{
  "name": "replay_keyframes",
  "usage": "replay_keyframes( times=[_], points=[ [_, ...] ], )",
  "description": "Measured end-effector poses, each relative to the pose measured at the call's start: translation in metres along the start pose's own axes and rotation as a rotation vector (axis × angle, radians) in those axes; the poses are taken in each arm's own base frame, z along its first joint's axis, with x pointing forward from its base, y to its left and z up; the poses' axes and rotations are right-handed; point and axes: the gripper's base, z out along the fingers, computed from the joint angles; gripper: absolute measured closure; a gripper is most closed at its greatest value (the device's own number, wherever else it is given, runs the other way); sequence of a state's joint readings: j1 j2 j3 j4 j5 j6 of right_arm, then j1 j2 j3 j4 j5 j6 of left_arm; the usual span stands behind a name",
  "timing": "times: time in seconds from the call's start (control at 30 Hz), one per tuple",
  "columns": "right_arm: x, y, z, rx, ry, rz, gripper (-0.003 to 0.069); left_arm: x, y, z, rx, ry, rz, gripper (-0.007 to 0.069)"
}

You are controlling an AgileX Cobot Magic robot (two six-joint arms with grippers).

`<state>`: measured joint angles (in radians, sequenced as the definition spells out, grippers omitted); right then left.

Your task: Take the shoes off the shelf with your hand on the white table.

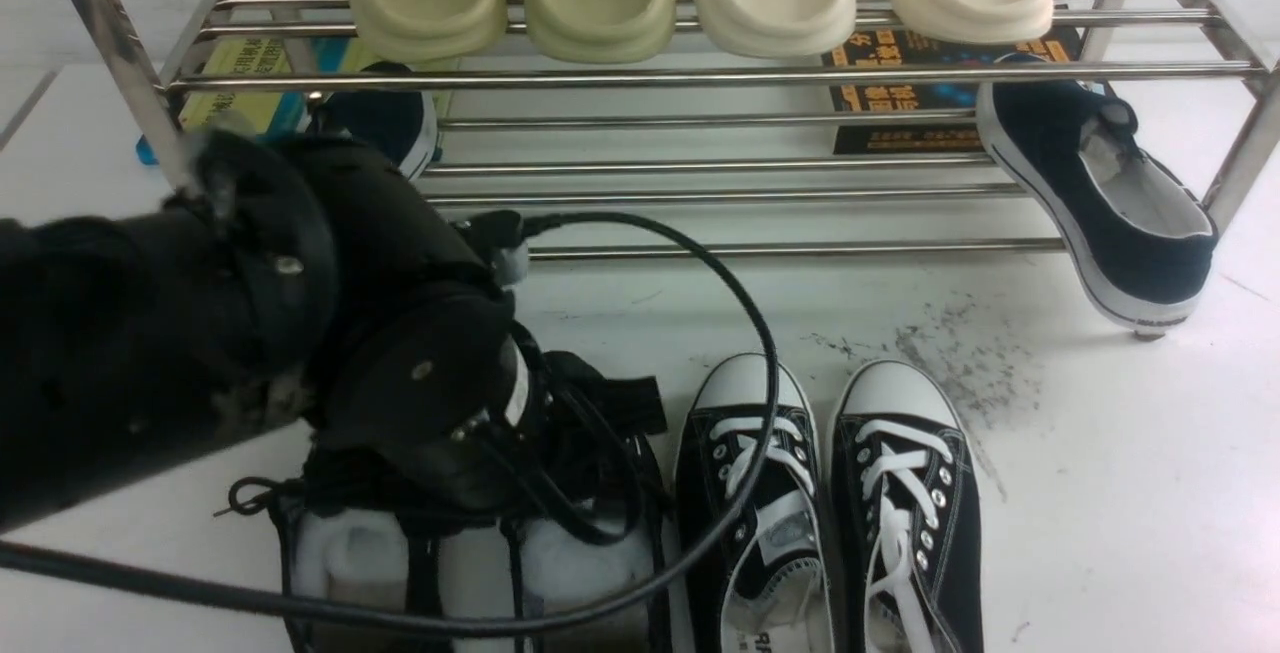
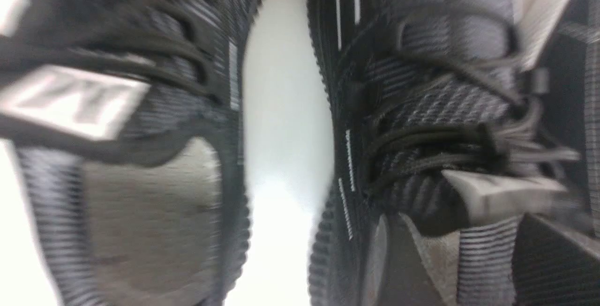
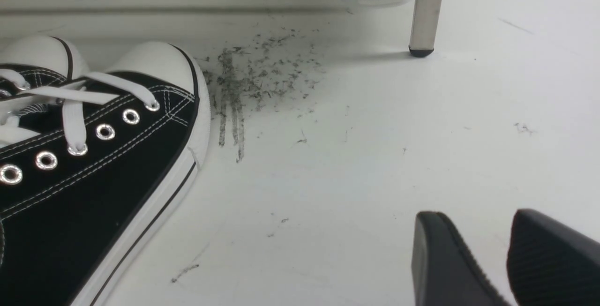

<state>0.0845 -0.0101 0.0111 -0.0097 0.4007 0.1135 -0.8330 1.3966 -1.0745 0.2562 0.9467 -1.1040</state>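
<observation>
The left arm (image 1: 250, 313) reaches in low, and the left gripper (image 1: 570, 433) hangs over the shoes (image 2: 422, 109); its jaws are apart. The shoes sit side by side on the table (image 1: 1100, 493), lengthwise toward the shelf (image 1: 700, 78), toes to it: black knit, black laces, white dashes, white stuffing. The right gripper (image 3: 476, 219) is slightly parted and empty.

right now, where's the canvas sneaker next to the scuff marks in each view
Front view: canvas sneaker at the bottom, right of centre, white toe cap pointing at the shelf.
Left wrist view: not in it; only the black knit shoes show.
Right wrist view: canvas sneaker close up, toe cap and eyelets showing.
Shared landmark: the grey scuff patch beside its toe, in the front and right wrist views.
</observation>
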Motion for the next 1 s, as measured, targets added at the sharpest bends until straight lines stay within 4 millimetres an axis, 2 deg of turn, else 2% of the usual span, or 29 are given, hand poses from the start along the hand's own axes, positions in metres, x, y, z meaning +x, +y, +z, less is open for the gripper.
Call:
replay_keyframes(
  times=[0.13, 0.23, 0.27, 0.37, 0.47, 0.53, 0.57, 0.63, 0.77, 0.87, 0.97, 1.0],
  points=[
    [0.000, 0.000, 0.000, 0.000, 0.000, 0.000, 0.0421, -0.005, 0.012, -0.038, -0.003, -0.046, 0.029, 0.0308],
    [0.000, 0.000, 0.000, 0.000, 0.000, 0.000, 0.0421, -0.004, 0.028, -0.071, 0.020, -0.082, 0.052, 0.0389],
    [0.000, 0.000, 0.000, 0.000, 0.000, 0.000, 0.0421, -0.004, 0.030, -0.074, 0.024, -0.087, 0.052, 0.0396],
    [0.000, 0.000, 0.000, 0.000, 0.000, 0.000, 0.0421, 0.000, 0.051, -0.104, 0.037, -0.141, 0.052, 0.0525],
    [0.000, 0.000, 0.000, 0.000, 0.000, 0.000, 0.0421, 0.003, 0.070, -0.127, 0.054, -0.208, 0.047, 0.0606],
    [0.000, 0.000, 0.000, 0.000, 0.000, 0.000, 0.0421, 0.006, 0.082, -0.141, 0.087, -0.255, 0.044, 0.0624],
    [0.000, 0.000, 0.000, 0.000, 0.000, 0.000, 0.0421, 0.007, 0.083, -0.142, 0.090, -0.257, 0.044, 0.0624],
    [0.000, 0.000, 0.000, 0.000, 0.000, 0.000, 0.0421, 0.015, 0.099, -0.155, 0.139, -0.287, 0.028, 0.0624],
    [0.000, 0.000, 0.000, 0.000, 0.000, 0.000, 0.0421, 0.041, 0.131, -0.160, 0.208, -0.294, 0.016, 0.0624],
    [0.000, 0.000, 0.000, 0.000, 0.000, 0.000, 0.0421, 0.064, 0.156, -0.149, 0.229, -0.289, 0.016, 0.0624],
    [0.000, 0.000, 0.000, 0.000, 0.000, 0.000, 0.0421, 0.079, 0.172, -0.137, 0.239, -0.279, 0.014, 0.0624],
    [0.000, 0.000, 0.000, 0.000, 0.000, 0.000, 0.0421, 0.092, 0.184, -0.126, 0.248, -0.269, 0.013, 0.0624]
  ],
)
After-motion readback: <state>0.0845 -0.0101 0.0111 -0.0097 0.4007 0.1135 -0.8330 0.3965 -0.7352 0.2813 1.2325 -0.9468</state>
